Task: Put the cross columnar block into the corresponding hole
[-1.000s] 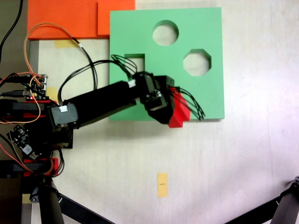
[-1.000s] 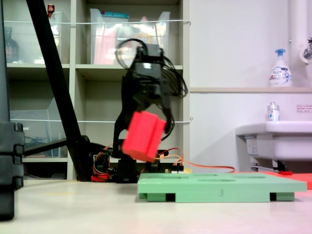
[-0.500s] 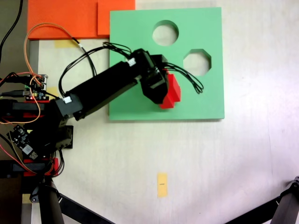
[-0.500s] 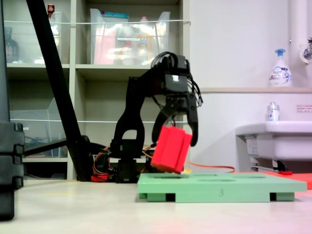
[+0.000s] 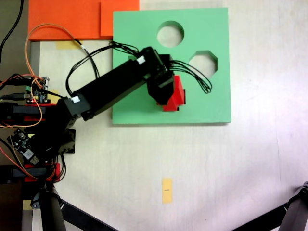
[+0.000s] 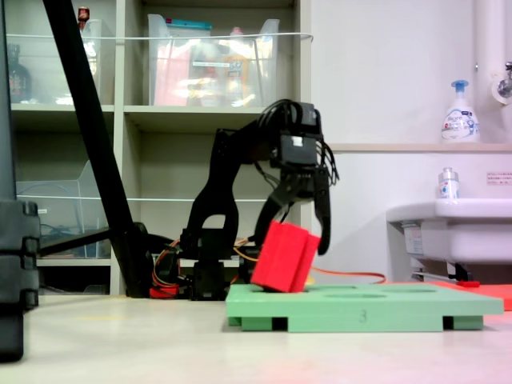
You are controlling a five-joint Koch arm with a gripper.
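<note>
Two cameras give me my picture. In the first exterior view I look straight down on the worktop. My arm reaches from the first exterior view's left across the green board, and the claw sits over the board's lower middle, closed on the cross columnar block. The red block shows just to the right of the black claw body, which hides part of it. A small dark notch peeks out at the block's lower edge; I cannot tell from here how much of the corresponding hole lies beneath. A round cutout and an octagonal cutout lie open farther up the board. An orange sheet lies at the board's upper left corner.

In the second exterior view I see the scene from the side at worktop level. The claw points down, its fingers clamped on the block, which is tilted, its lower corner touching the top of the board near the board's left end. Shelves stand behind.
</note>
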